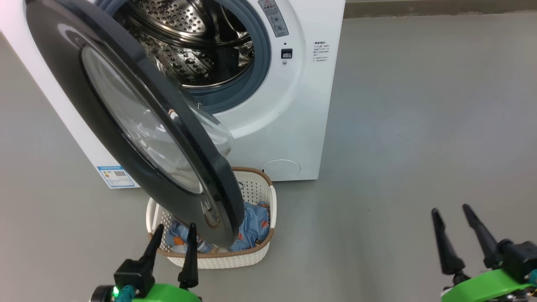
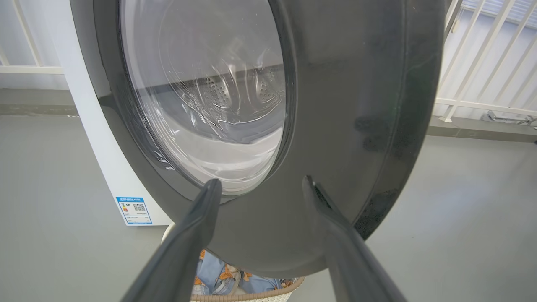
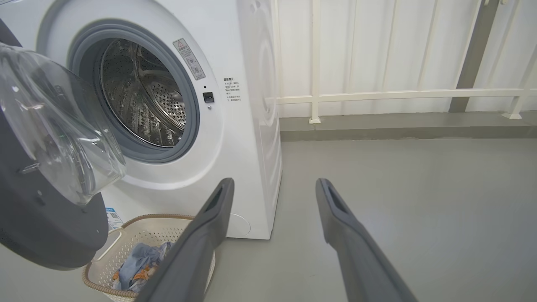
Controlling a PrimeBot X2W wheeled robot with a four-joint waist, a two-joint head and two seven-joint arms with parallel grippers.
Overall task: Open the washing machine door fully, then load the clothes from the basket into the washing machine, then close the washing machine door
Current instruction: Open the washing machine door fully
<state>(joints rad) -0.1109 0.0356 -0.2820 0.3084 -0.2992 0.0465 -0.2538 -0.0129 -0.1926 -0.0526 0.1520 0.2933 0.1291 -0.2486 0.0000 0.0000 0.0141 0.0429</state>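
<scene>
White and boxy, the big front-loading washing machine (image 1: 289, 138) stands on the grey floor (image 1: 398, 126). Its large round door with the shiny black rim and clear glass middle (image 1: 84, 109) is swung out, part of the way open. That lets the steel drum with little holes (image 1: 197, 63) and the grey rubber ring (image 1: 262, 71) around it show. The small cream-white plastic basket with holes and a brown rim (image 1: 260, 191) sits on the floor right in front of the machine, under the low edge of the door. The light blue clothes with orange pictures (image 1: 254, 224) lie bunched up inside the basket. The left tool (image 1: 175, 226) is wide open and holds nothing. Its two dark fingers point up at the bottom of the door's black rim, very close to it, and I cannot tell if they touch. The right tool (image 1: 449, 209) is wide open too and holds nothing. It hangs over bare floor, off to the right, well away from the basket.
</scene>
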